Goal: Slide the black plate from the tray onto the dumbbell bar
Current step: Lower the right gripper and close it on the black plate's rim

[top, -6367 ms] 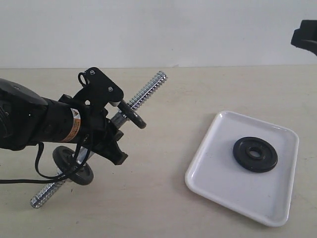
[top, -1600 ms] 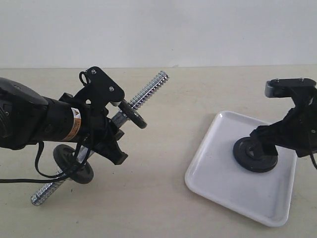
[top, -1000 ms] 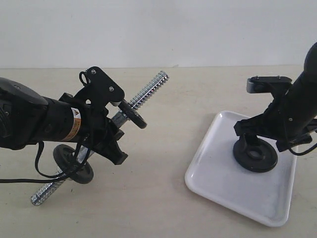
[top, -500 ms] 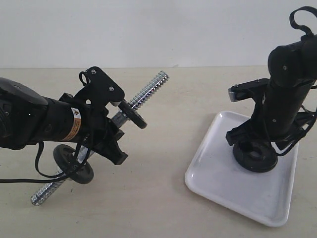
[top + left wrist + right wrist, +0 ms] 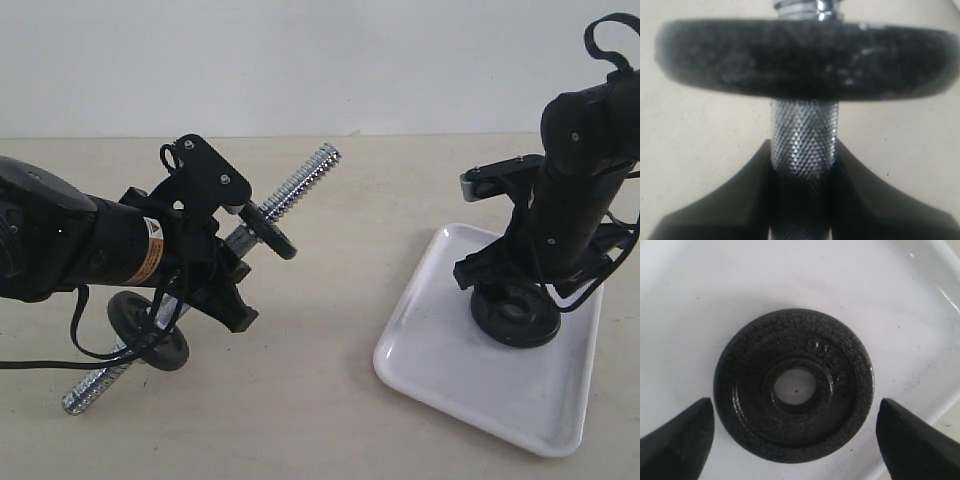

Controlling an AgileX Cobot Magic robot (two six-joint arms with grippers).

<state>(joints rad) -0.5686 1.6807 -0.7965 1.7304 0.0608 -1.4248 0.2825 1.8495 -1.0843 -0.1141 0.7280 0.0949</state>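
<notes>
On beige table [image 5: 330,420], before pale wall [image 5: 400,60]: find black plate [image 5: 792,385] lying flat in tray [image 5: 440,375], with right jaws standing apart either side of it. Lower squarely, centre on hole, close evenly on rim. Hold dumbbell bar [image 5: 804,140] steady in clamped left jaws.

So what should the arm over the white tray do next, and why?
Probably close the right gripper on the black plate. Its fingers stand open, one on each side of the plate, which lies flat on the tray, not yet gripped. The left gripper holds the dumbbell bar with one threaded end free.
</notes>
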